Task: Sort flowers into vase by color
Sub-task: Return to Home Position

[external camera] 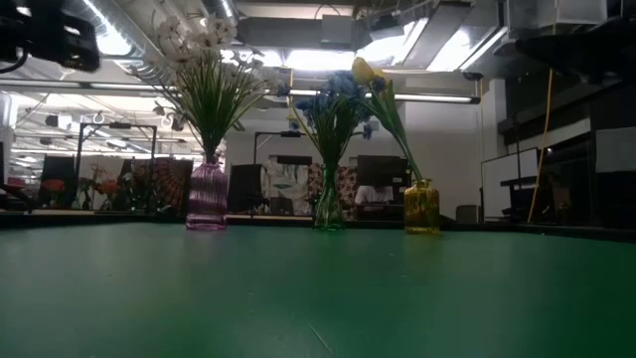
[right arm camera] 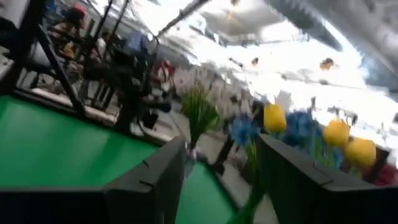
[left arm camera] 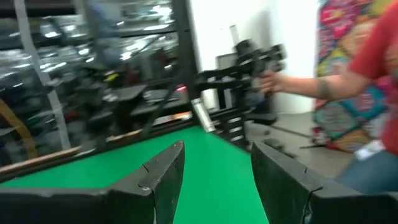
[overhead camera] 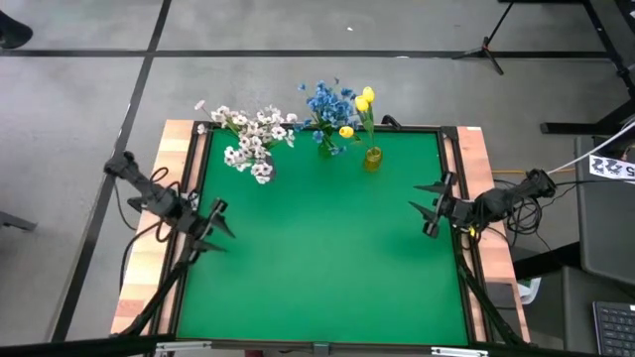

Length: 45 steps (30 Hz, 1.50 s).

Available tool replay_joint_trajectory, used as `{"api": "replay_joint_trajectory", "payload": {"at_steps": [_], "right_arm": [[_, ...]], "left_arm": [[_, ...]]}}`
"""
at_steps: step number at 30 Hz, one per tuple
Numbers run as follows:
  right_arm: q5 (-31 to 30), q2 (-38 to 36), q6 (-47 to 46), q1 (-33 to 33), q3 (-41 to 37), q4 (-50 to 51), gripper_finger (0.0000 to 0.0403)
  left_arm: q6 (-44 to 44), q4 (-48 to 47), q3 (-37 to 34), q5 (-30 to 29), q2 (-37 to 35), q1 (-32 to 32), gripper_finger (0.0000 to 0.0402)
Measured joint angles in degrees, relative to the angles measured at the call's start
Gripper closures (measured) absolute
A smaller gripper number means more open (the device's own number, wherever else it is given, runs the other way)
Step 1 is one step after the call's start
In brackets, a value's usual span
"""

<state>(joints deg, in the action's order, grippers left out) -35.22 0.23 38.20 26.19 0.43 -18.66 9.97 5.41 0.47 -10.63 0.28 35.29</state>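
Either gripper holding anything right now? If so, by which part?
Nothing held. The dark two-finger left gripper and right gripper are both open and empty, at the green table's sides.

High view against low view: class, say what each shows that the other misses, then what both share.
Only the high view shows the two claws whole: the left claw open at the table's left edge, the right claw open at its right edge, both empty. Only the low view shows the room behind and the vases side on in a row: pink vase, green vase, yellow vase. Both show the white flowers, blue flowers and yellow flowers standing in vases on the green table.
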Motion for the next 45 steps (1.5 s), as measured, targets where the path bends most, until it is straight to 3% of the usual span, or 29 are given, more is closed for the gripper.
{"api": "replay_joint_trajectory", "payload": {"at_steps": [5, 10, 16, 20, 25, 30, 35, 37, 41, 45], "right_arm": [[17.58, 1.52, 2.72, -9.31, 0.0, -4.94, 0.0205], [20.24, 7.18, -0.97, -18.59, 0.0, -6.23, 0.0205], [30.64, 15.07, -6.46, -26.66, 0.0, -6.16, 0.0205], [37.18, 19.23, -14.25, -29.74, 0.0, -6.73, 0.0205], [45.23, 19.24, -19.93, -29.94, 0.0, -8.71, 0.0205], [44.68, 13.57, -19.75, -30.01, 0.57, -14.83, 0.0205], [38.39, 4.42, -17.2, -29.99, 1.5, -15.55, 0.0205], [38.06, 0.57, -15.73, -29.99, 1.53, -13.18, 0.0205], [40.8, 0.0, -17.67, -29.99, 2.48, -11.42, 0.0205], [39.12, 0.0, -18.5, -29.99, 6.12, 0.39, 0.0205]], "left_arm": [[-1.7, -1.56, 0.0, 4.4, -0.01, -8.48, 0.0219], [-1.93, -1.93, 0.0, 11.57, 0.0, -16.64, 0.0219], [-5.25, -3.5, 0.02, 19.01, 0.02, -28.26, 0.0219], [-9.2, -2.61, 0.02, 25.25, -0.01, -36.48, 0.0219], [-10.33, -1.8, 0.02, 34.59, 0.01, -44.88, 0.0219], [-12.65, -1.35, 0.02, 44.12, 0.0, -50.75, 0.0219], [-14.68, -1.31, 0.02, 54.65, -0.01, -54.19, 0.0219], [-16.78, -1.15, 0.02, 57.39, -0.01, -55.42, 0.0219], [-20.37, 2.44, 0.03, 62.29, -0.01, -57.91, 0.0219], [-21.39, 3.04, 0.07, 63.74, -0.01, -59.92, 0.0219]]}}
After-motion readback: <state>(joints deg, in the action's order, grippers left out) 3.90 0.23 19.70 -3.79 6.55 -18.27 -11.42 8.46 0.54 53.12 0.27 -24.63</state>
